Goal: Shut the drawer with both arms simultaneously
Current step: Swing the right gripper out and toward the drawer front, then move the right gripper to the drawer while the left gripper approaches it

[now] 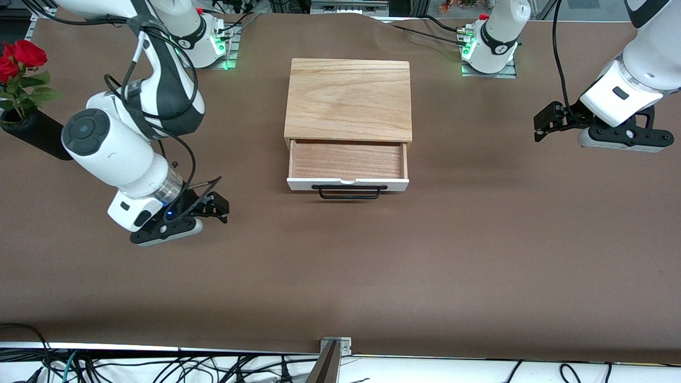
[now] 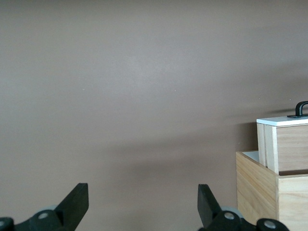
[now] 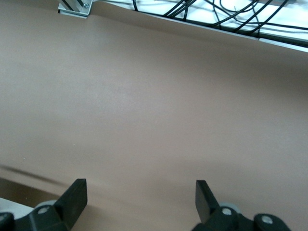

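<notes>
Brown counter (image 1: 479, 255) carries, nearest, the right end effector (image 1: 218, 205), open, then the half-open drawer (image 1: 348, 162) mid-counter, handle (image 1: 349, 192) camera-ward, with the left end effector (image 1: 542, 125), open too, hanging farther off at its end.

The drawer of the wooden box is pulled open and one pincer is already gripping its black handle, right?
Not quite. The drawer is pulled open, but nothing grips its handle. The front view shows both pincers off to the sides, open: the right pincer toward the right arm's end of the table, the left pincer toward the left arm's end.
</notes>
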Motion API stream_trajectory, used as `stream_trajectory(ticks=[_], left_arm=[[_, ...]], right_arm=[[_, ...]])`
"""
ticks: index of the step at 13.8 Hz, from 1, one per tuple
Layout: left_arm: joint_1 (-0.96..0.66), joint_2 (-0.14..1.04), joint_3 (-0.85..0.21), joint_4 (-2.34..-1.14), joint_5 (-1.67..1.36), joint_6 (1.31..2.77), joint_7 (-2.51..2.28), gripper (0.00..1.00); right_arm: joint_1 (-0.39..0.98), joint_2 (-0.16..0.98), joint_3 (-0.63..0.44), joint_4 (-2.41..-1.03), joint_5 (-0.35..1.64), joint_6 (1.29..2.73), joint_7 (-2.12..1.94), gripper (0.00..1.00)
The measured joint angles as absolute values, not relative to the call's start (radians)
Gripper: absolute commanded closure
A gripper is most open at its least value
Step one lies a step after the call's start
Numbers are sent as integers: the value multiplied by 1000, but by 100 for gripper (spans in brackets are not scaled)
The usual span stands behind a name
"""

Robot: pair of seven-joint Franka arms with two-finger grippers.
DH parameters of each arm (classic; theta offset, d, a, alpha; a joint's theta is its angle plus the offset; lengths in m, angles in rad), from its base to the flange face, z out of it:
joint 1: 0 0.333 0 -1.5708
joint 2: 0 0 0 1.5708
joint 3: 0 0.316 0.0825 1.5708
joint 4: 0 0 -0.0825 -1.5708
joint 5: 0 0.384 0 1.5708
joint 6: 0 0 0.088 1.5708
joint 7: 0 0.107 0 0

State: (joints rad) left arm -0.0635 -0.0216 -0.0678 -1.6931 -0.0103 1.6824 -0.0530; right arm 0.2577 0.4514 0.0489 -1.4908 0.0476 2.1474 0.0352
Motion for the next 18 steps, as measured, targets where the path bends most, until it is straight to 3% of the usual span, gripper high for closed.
stream_trajectory(ticks=[12,18], left_arm=[[-66,-15,-70,-1694,-11,1680,-53,0],[-143,119,-81,-1681,-98,1688,-51,0]], right_arm=[[299,527,49,-1456,202,2207,34,0],[413,599,51,-1434,277,2280,90,0]])
